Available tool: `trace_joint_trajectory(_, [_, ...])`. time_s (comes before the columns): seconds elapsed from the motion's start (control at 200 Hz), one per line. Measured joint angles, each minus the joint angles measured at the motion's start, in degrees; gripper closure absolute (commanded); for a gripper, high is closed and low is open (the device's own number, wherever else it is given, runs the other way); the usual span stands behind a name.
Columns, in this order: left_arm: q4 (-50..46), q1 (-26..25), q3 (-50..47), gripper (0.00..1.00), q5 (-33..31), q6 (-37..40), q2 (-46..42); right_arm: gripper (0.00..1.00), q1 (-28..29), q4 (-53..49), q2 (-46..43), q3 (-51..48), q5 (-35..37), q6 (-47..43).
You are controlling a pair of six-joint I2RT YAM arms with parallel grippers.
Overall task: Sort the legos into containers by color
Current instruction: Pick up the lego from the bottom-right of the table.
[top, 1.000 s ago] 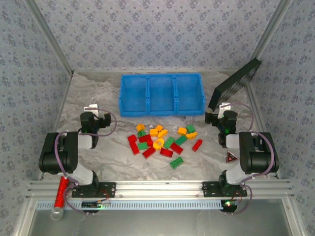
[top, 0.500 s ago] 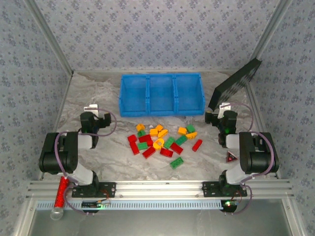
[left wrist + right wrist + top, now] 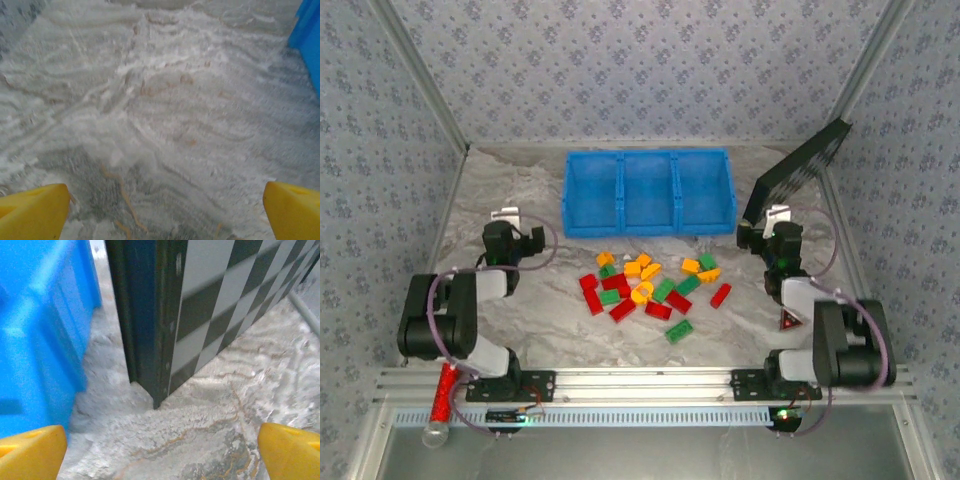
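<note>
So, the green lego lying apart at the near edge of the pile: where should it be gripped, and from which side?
Probably across its two long sides, at mid-length, coming straight down from above. The green lego lies flat on the table, set diagonally, with bare surface showing along both long sides.

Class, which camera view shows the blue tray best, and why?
The top view: the whole blue tray with all three compartments. The left wrist view catches a corner at its right edge; the right wrist view, one outer wall close up.

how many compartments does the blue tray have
3: left compartment, middle compartment, right compartment, side by side in the blue tray; none hidden.
</note>
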Motion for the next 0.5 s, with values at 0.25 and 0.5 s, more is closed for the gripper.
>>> trace_joint_trajectory(0.25, [-21.88, -12.22, 18.49, 0.01, -10.03, 0.17, -15.8, 0.05, 1.31, -30.16, -20.35, 11.02, 2.89, 20.33])
trace_joint_trajectory(0.5, [-41.72, -18.32, 33.79, 0.01, -12.63, -2.29, -17.97, 0.07, 5.81, -53.2, -25.03, 9.62, -3.32, 37.7])
